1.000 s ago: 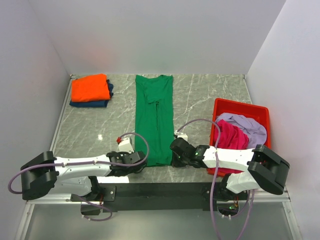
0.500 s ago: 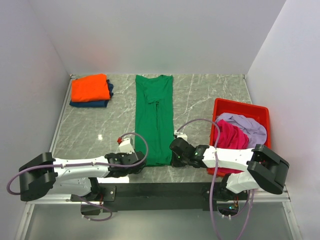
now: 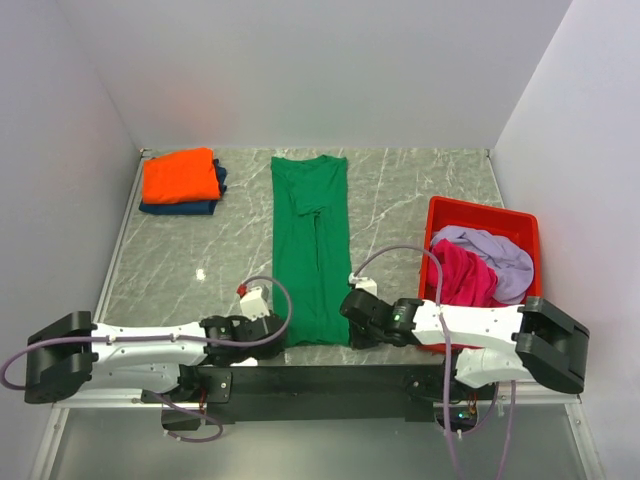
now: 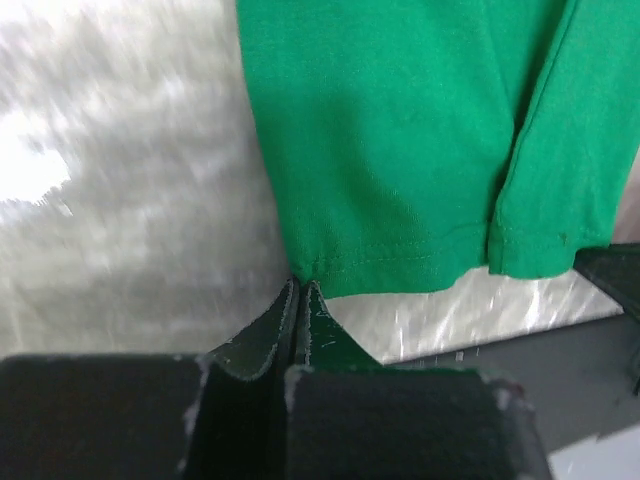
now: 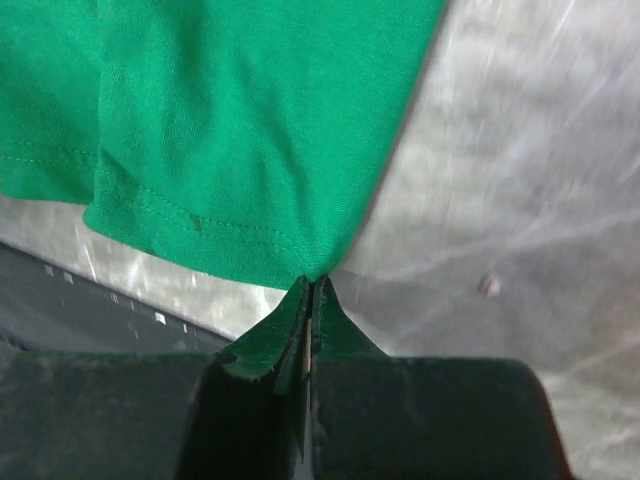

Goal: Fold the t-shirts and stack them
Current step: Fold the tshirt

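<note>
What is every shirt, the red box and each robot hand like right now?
green shirt, folded into a long strip, flat on the table
orange shirt, folded, on top of the navy one
navy shirt, folded, under the orange one
magenta shirt, crumpled in the bin
lilac shirt, crumpled in the bin
bin, upright, holding two shirts
left gripper, shut on the green shirt's near corner
right gripper, shut on its other near corner

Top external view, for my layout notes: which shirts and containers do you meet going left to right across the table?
Orange shirt → green shirt → red bin.
</note>
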`<state>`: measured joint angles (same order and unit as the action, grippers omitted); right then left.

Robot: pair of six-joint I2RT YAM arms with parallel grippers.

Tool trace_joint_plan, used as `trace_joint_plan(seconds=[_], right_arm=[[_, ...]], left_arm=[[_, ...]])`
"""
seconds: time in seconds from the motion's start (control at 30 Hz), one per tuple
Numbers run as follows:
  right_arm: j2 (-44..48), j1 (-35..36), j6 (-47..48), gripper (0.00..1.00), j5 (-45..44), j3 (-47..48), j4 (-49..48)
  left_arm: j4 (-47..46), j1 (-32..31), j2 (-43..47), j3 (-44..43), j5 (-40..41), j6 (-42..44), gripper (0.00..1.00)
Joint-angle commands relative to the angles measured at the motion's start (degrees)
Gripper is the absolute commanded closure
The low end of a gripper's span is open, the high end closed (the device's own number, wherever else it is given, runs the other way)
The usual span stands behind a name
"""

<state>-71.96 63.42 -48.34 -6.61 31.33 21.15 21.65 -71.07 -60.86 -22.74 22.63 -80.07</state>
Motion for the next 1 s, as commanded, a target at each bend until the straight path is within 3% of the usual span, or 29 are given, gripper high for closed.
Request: trace_joint_plan(seconds=[0.0, 0.17, 0.47, 0.73, 0.97], right_arm=[[2.8, 2.2, -2.7, 1.00, -1.0, -1.0, 5.1], [5.7, 4.5, -4.8, 1.00, -0.7, -0.7, 8.0], [6.6, 4.5, -2.6, 1.00, -5.1, 6.0, 11.3], [0.7, 1.7, 2.2, 1.00, -7.0, 11.2, 10.9], [-1.5, -5.7, 7.5, 1.00, -5.7, 12.6, 7.2]], left_arm=[[2.4, -3.9, 1.3, 1.6, -3.3, -3.9, 0.99], [5.5, -7.3, 3.6, -0.3, -2.1, -7.3, 0.99], [1.0, -7.2, 6.9, -2.6, 0.7, -6.0, 0.99], [-5.7, 0.2, 2.2, -3.3, 0.0, 1.2, 0.99], [-12.8, 12.9, 0.9, -4.1, -3.8, 12.0, 1.00]])
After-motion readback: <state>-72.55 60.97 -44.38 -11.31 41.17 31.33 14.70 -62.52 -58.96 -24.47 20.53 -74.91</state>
